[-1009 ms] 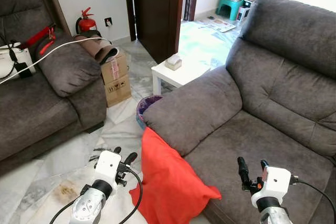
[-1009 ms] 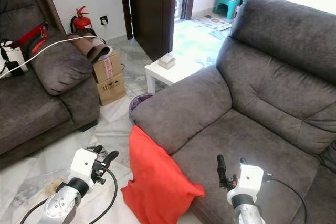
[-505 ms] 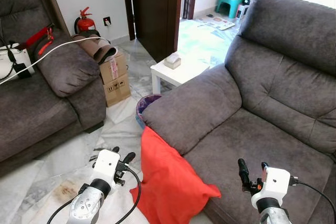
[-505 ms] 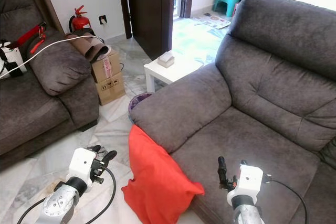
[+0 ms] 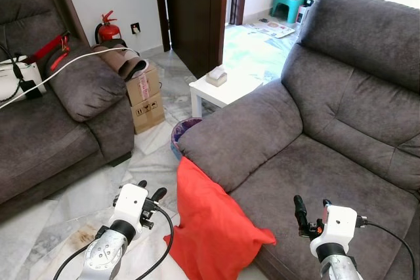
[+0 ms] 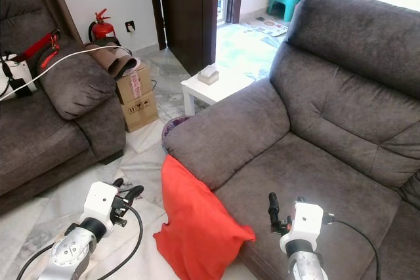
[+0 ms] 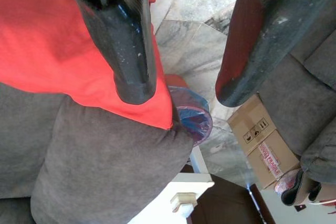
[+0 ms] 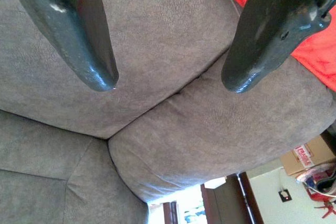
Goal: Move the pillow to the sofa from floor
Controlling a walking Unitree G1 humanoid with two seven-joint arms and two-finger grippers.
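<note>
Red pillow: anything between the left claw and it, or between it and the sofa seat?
Nothing visible. The left claw, open, hangs over bare floor beside the red pillow, which leans on the sofa front; the seat above it is bare.

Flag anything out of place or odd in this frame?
The red pillow is off the seat: it stands on the floor, leaning against the front of the grey sofa by its armrest. Both grippers are open, holding nothing. Nothing spilled or damaged.
</note>
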